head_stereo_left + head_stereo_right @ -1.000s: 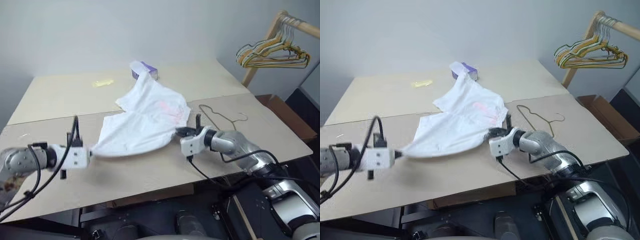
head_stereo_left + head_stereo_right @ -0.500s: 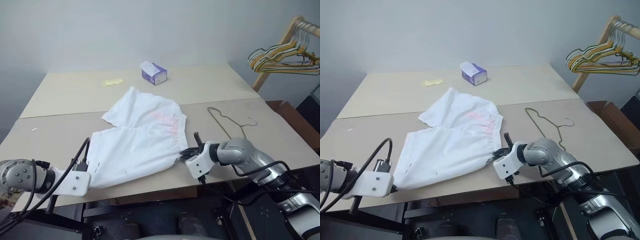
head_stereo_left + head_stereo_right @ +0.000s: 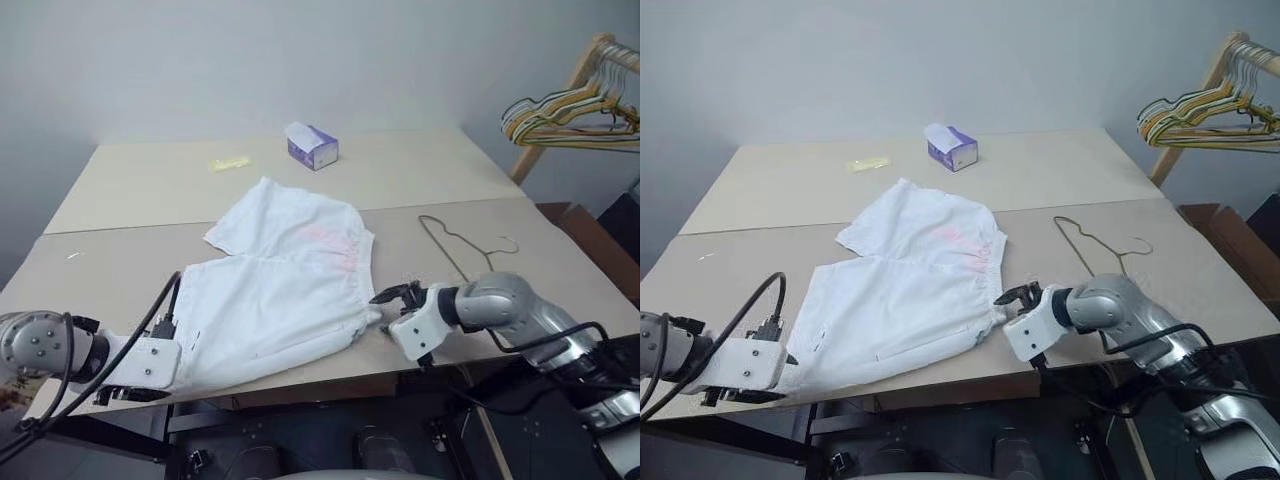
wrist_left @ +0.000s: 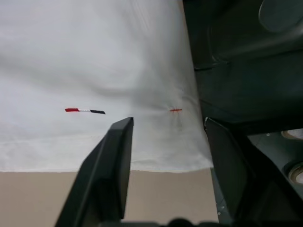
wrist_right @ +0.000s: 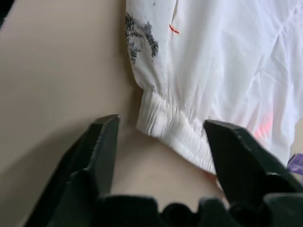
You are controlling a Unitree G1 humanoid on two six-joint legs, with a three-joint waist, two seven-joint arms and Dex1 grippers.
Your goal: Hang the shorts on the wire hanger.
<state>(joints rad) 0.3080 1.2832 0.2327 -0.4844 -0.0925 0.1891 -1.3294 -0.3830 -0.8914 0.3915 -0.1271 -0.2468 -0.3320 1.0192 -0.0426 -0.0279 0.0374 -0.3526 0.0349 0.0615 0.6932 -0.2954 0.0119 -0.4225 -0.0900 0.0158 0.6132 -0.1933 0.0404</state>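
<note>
A light wooden table [image 3: 120, 190] carries most items of the scene. The white shorts [image 3: 280, 290] lie spread flat near its front edge, pink print uppermost, the gathered waistband toward the robot's right. A wooden rack [image 3: 560, 110] stands past the table's far right corner, bearing a bunch of coloured hangers [image 3: 565, 110]. The right gripper [image 3: 397, 297] sits just beside the waistband corner, its jaws wide apart and holding nothing; the right wrist view shows the elastic corner lying on the table between the two fingers [image 5: 102, 146]. The left gripper [image 4: 168, 142] hovers over the shorts' front left corner at the table edge, jaws likewise spread and empty. The wire hanger [image 3: 465, 245] lies flat on the table right of the shorts, apart from them. A purple-and-white tissue box [image 3: 312, 146] stands farther back.
</note>
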